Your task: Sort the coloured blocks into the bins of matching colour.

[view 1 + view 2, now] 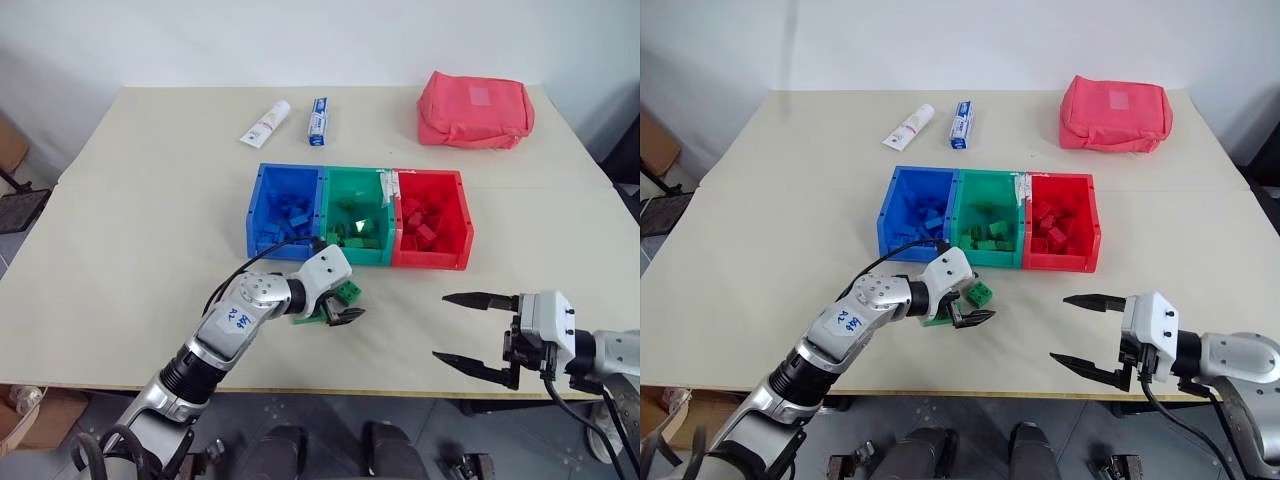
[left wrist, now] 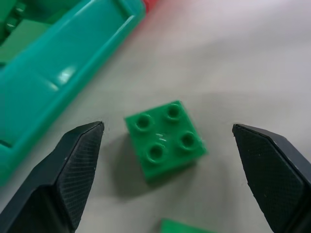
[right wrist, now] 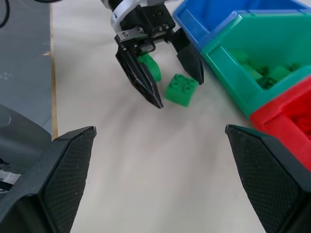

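Green, glossy, square: small four-studded plastic brick on the beige table, studs up, no long axis to speak of, corners turned diagonal to the near table edge. Sat just in front of the green open-top plastic bin, middle of the joined blue bin and red bin, all holding bricks of matching colour. Framed by left gripper, jaws wide, untouched. Second green brick close by, to the front-left, partly hidden. Right gripper near the front edge, jaws wide, empty.
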